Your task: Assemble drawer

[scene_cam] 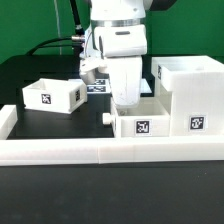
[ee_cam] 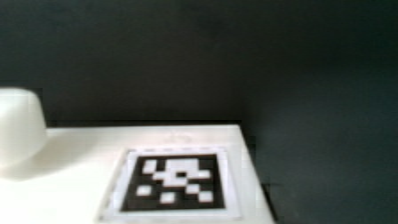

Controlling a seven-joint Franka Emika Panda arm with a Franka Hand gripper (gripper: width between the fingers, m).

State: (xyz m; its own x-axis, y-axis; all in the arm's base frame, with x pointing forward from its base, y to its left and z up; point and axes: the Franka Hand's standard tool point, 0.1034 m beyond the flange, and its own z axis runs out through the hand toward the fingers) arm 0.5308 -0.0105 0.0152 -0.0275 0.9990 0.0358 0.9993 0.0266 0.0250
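Note:
The tall white housing (scene_cam: 190, 85) stands at the exterior view's right, with a tag on its front. One open-top tray (scene_cam: 150, 122) lies against the housing's left side, its small knob (scene_cam: 107, 117) pointing to the exterior view's left. A second tray (scene_cam: 50, 95) stands apart at the left. My gripper (scene_cam: 126, 98) is lowered onto the near tray's left end, and its fingertips are hidden by the hand and the tray's rim. The wrist view shows a white surface (ee_cam: 71, 150) with a black-and-white tag (ee_cam: 175, 180) very close, and a blurred white rounded shape (ee_cam: 18, 125) beside it.
A long low white rail (scene_cam: 110, 152) runs across the front of the black table. The marker board (scene_cam: 98, 86) lies behind the arm. Dark cables and a stand are at the back.

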